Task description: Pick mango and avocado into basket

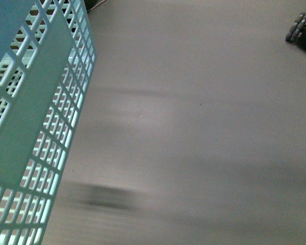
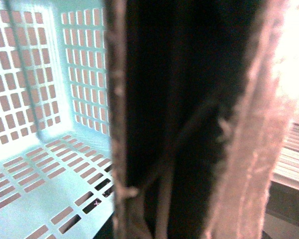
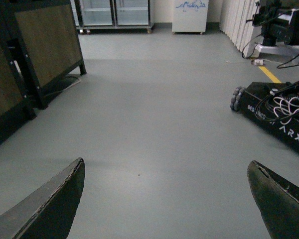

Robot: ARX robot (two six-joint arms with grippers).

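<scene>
Basket material: light turquoise plastic basket (image 1: 35, 102), walls of slotted lattice crossed by one solid band; the left wrist view looks inside it at a lattice wall (image 2: 50, 74) and a slotted floor.
Basket position: at the left edge of the front view, tilted, over the grey floor (image 1: 194, 127).
Obstruction: a dark upright mass (image 2: 189, 119) with rough brownish edges fills the middle of the left wrist view; it is too blurred to identify.
Thin rod: a grey rod (image 2: 25, 74) hangs inside the basket.
Left gripper: the fingers cannot be made out, so I cannot tell whether they are spread or closed.
Right gripper (image 3: 165, 164): held low, facing along the floor; its two dark, curved fingers (image 3: 55, 204) are spread wide with nothing between them.
Surface: smooth, matte grey floor, with blurred shadows in the front view.
Room: black-framed wooden panels (image 3: 45, 40) stand to one side, with glass-door coolers (image 3: 114, 12) and a white cabinet (image 3: 189, 15) at the far wall.
Other equipment: a black wheeled base (image 3: 274, 117) marked ARX carries looped cables; a yellow floor line (image 3: 270, 74) runs beyond it.
</scene>
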